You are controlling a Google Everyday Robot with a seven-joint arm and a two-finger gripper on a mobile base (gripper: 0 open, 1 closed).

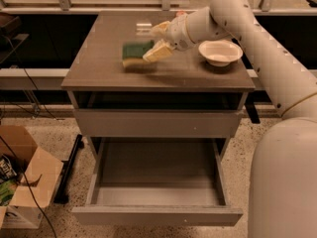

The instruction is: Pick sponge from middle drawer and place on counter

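The sponge [136, 55], dark green on top with a yellow body, is falling toward the counter [99, 68], left of centre. My gripper [159, 40] hangs just right of the sponge with its fingers spread; the lower finger [158, 52] is at the sponge's right end and the upper one is above it. The middle drawer [156, 170] is pulled out below, and its grey floor is bare.
A white bowl [220, 51] sits on the counter's right side. A small clear object [143, 27] lies at the counter's back. A shut grey drawer front [156, 123] is above the open drawer. An open cardboard box [25, 185] stands on the floor at left.
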